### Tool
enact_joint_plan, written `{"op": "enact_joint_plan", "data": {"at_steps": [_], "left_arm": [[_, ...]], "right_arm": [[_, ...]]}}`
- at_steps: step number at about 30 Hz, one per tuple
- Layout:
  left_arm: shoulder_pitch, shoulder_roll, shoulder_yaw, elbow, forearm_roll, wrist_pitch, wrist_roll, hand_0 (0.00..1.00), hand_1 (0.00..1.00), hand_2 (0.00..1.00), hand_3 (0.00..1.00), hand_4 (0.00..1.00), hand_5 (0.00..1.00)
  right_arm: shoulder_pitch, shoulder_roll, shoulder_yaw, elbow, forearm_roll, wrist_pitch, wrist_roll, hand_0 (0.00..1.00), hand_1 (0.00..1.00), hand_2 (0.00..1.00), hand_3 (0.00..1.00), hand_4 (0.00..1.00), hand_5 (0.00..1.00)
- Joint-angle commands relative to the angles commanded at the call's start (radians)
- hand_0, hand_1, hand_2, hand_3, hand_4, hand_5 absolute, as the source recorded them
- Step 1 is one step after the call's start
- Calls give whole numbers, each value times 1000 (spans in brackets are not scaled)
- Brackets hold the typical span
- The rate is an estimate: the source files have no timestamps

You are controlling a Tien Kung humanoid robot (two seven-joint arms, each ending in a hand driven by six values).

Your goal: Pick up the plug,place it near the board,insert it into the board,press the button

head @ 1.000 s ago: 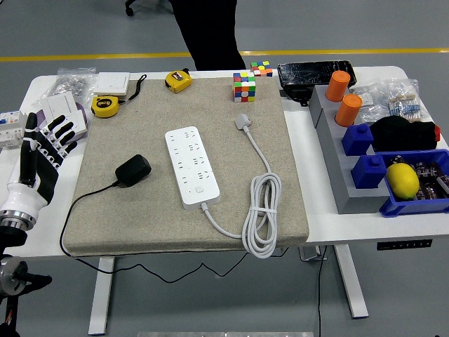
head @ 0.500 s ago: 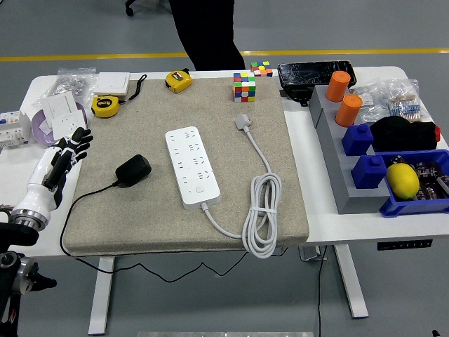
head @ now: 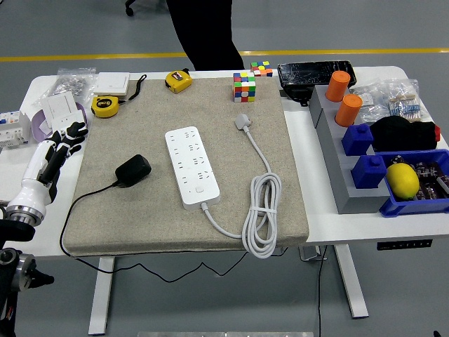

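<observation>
While the left hand [head: 55, 151] hovers with fingers spread and empty at the beige mat's [head: 105, 225] left edge, the black block-shaped plug [head: 132, 170] lies on the mat nearby. Just right of it lies the white rectangular power board [head: 191, 166], apart from the plug.

Black plug [head: 132, 170] lying on mat, just left of white board [head: 191, 166]

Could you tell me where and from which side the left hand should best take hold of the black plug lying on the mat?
Probably by the black plug's blocky body, fingers across its two long sides. Its cable leaves at the lower-left end, and the power strip lies apart to its right. The left hand, open at the mat's left edge, could come from the left and above.
</observation>
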Motion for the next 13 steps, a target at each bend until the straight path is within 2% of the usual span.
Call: {"op": "enact_joint_plan", "data": {"at_steps": [1, 2, 4, 7, 8, 13], "left_arm": [[2, 0, -2, -1, -3, 4, -5, 848, 855, 813, 815, 998, 893], [5, 0, -4, -3, -11, 11, -14, 951, 848, 757, 909, 998, 860], [8, 0, -6, -4, -34, 27, -31, 951, 848, 757, 909, 998, 860], [12, -3, -12, -5, -43, 34, -37, 951, 848, 757, 909, 998, 860], [12, -4, -13, -5, -45, 34, -36, 897, 794, 711, 740, 998, 840], [17, -8, -11, -4, -46, 27, -29, 897, 794, 711, 740, 998, 840]], "right_arm": [[-1, -1, 2, 0, -6, 0, 0, 902, 842, 789, 788, 998, 998], [-2, -1, 7, 0, -17, -1, 0, 904, 833, 775, 754, 998, 748], [-3, -1, 26, 0, -62, -6, -4, 904, 833, 775, 754, 998, 748], [-3, 1, 59, 0, -161, -55, -4, 904, 833, 775, 754, 998, 748], [-2, 2, 68, 0, -185, -73, -2, 895, 722, 637, 484, 998, 414], [1, 0, 77, 0, -212, -171, 14, 895, 722, 637, 484, 998, 414]]}}
